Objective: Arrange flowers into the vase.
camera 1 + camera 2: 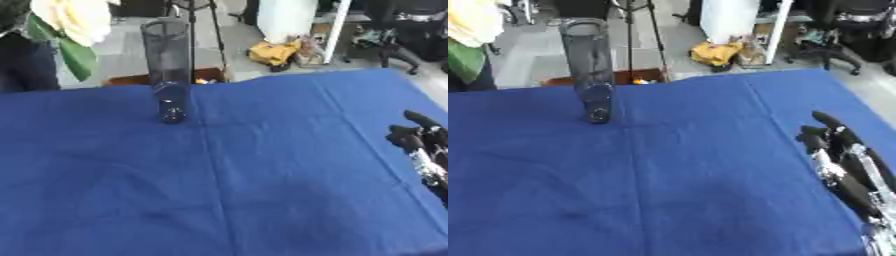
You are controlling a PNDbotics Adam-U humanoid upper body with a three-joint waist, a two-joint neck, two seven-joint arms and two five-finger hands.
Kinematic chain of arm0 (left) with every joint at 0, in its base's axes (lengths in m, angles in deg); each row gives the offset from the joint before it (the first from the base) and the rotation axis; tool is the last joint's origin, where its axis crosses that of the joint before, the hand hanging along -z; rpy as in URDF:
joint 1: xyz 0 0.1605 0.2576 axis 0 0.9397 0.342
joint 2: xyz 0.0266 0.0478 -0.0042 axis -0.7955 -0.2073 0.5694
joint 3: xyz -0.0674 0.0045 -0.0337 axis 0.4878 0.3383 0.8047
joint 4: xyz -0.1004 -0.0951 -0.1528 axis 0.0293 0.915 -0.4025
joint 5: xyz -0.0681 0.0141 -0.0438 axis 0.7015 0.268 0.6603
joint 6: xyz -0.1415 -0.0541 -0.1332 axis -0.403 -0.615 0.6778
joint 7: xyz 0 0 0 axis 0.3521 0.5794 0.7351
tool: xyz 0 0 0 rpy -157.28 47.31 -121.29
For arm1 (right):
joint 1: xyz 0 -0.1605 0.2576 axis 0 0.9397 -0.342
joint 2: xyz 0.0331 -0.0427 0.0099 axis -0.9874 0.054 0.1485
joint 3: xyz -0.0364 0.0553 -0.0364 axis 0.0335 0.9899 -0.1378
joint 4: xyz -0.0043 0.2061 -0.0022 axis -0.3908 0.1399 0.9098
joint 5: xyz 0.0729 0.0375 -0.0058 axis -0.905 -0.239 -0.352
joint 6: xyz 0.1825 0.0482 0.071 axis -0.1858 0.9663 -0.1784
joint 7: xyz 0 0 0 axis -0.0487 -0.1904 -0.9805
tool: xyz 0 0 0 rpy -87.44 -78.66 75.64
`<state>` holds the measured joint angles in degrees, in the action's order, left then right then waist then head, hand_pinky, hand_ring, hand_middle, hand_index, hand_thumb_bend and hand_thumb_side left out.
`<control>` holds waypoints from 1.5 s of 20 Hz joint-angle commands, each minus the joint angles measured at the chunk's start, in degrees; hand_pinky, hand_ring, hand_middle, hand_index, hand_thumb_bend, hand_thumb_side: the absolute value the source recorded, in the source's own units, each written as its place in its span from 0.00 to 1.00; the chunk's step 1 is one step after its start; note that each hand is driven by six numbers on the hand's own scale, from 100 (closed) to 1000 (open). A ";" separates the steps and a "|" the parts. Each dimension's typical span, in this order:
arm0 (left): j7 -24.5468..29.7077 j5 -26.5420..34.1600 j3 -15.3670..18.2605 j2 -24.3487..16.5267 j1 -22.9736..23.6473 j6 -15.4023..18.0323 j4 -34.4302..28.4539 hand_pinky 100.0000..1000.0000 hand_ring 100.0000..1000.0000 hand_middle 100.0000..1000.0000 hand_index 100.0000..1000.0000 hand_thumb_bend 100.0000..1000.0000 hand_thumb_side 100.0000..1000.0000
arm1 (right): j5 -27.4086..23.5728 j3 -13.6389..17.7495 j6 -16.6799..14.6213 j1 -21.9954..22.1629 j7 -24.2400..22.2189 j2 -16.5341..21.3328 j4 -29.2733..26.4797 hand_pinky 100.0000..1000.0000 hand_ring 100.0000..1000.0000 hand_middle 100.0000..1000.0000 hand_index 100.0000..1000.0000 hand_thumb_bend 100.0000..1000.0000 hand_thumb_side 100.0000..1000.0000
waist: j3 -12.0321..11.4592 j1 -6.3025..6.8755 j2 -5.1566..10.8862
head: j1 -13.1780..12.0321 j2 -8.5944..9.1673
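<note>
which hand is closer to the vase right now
Left. The right hand rests near the table's right edge, well to the right of the vase. The left hand is at upper left, holding a cream flower.

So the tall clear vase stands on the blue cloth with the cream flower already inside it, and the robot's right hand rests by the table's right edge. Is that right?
Not quite. The vase is empty: the cream flower is still up at the upper left, away from the vase, as the left eye view shows. The rest holds: the vase stands upright on the blue cloth, and the right hand rests by the right edge.
</note>
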<state>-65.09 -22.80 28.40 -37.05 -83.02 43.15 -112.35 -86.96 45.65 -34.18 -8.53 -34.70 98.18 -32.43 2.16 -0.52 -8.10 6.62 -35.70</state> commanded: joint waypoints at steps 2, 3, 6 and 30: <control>-1.85 4.37 0.89 -2.23 -3.95 -0.42 3.50 0.00 0.00 0.00 0.00 0.00 0.19 | -0.37 0.23 -0.01 -0.21 -0.12 1.11 -0.28 0.85 0.89 0.60 0.95 0.00 0.51 | 0.51 0.11 1.75 | -0.18 0.60; -2.62 5.38 0.88 -2.29 -4.73 -0.42 4.81 0.00 0.00 0.00 0.00 0.00 0.20 | -0.39 0.20 -0.01 -0.24 -0.15 1.15 -0.26 0.85 0.89 0.60 0.95 0.00 0.52 | 0.69 0.15 1.78 | -0.26 0.62; -4.89 8.29 1.03 -1.78 -7.62 -0.30 9.15 0.00 0.00 0.00 0.00 0.00 0.22 | -0.50 0.06 -0.01 -0.34 -0.24 1.33 -0.17 0.85 0.89 0.60 0.95 0.00 0.52 | 1.61 0.34 1.98 | -0.59 0.75; -25.25 32.27 5.33 -0.95 -16.68 7.24 19.61 0.00 0.00 0.00 0.00 0.00 0.30 | -1.04 -0.38 0.27 -0.54 -0.95 2.01 0.52 0.85 0.89 0.60 0.95 0.00 0.52 | 5.89 1.72 3.40 | -1.54 0.92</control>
<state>-88.99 8.16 33.02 -37.41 -97.98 49.86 -91.93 -87.43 45.24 -33.89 -8.60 -35.47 98.66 -31.39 8.04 0.54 -6.24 5.33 -35.22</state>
